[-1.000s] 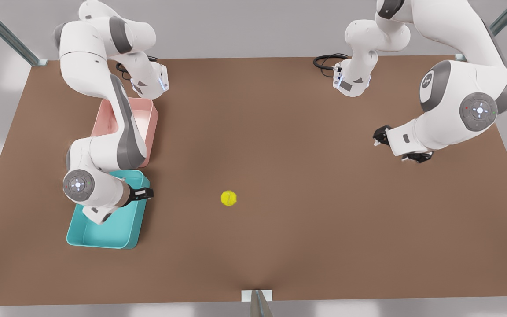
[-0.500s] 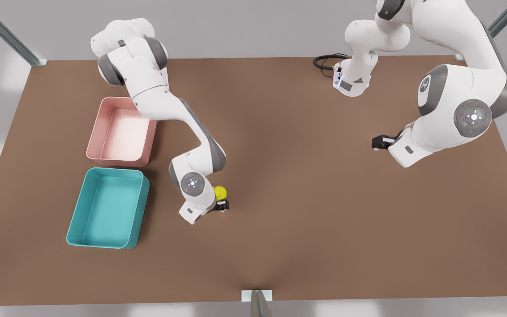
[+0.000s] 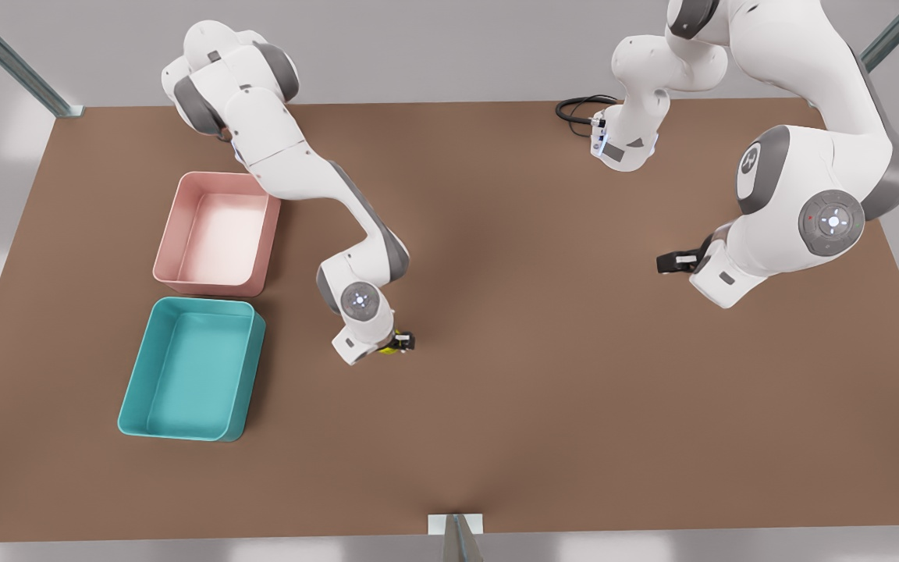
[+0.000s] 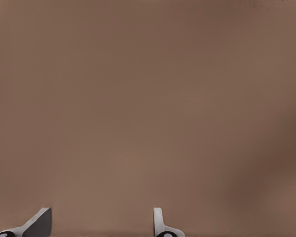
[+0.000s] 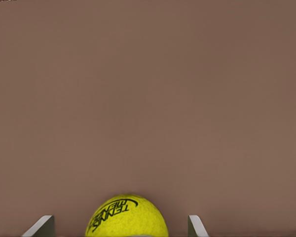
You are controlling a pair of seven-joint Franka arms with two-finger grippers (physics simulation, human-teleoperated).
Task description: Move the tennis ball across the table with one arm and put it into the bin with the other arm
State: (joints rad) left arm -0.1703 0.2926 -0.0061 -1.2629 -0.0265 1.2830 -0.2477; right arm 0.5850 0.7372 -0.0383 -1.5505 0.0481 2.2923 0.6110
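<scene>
Right gripper over the tennis ball, fingers not yet closed

Your right gripper (image 3: 399,342) straddles the tennis ball (image 5: 127,217) mid-table (image 3: 543,406), fingers spread, apparently gripping nothing yet. Centre it, close gently, then lift before carrying it to the teal bin (image 3: 131,390). The left gripper (image 3: 672,262) waits open and empty, well apart

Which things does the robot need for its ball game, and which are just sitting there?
Needed:
tennis ball, between the right gripper fingers, open around it
teal bin
table
left gripper, open, waiting over bare table

Just sitting there:
pink tray
black cable
</scene>
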